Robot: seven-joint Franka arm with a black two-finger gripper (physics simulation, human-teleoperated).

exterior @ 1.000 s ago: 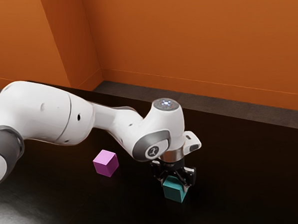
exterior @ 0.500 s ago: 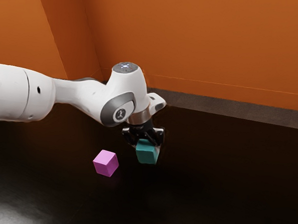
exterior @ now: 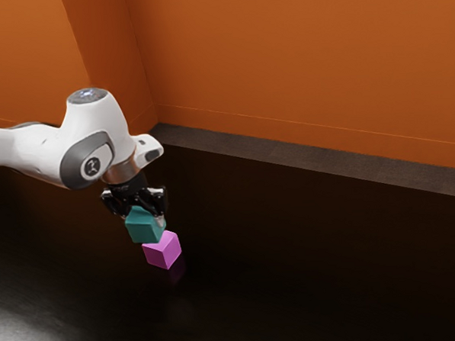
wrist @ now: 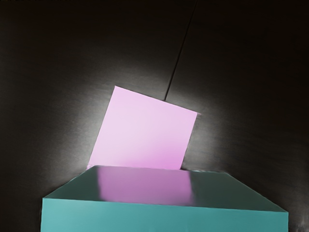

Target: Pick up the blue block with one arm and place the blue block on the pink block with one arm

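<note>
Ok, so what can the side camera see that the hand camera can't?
The exterior view gives the white arm, its black gripper shut on the blue block, and the orange walls. The wrist view gives a close look from above: a thin line across the table and a pink glow mirrored on the held block's top face. Both share the blue block, which looks teal, the pink block below it, and the dark table.

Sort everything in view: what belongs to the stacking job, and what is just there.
Part of the job:
- blue block, gripped in the tool
- pink block, the one to stack on

Just there:
- black table
- orange wall
</note>
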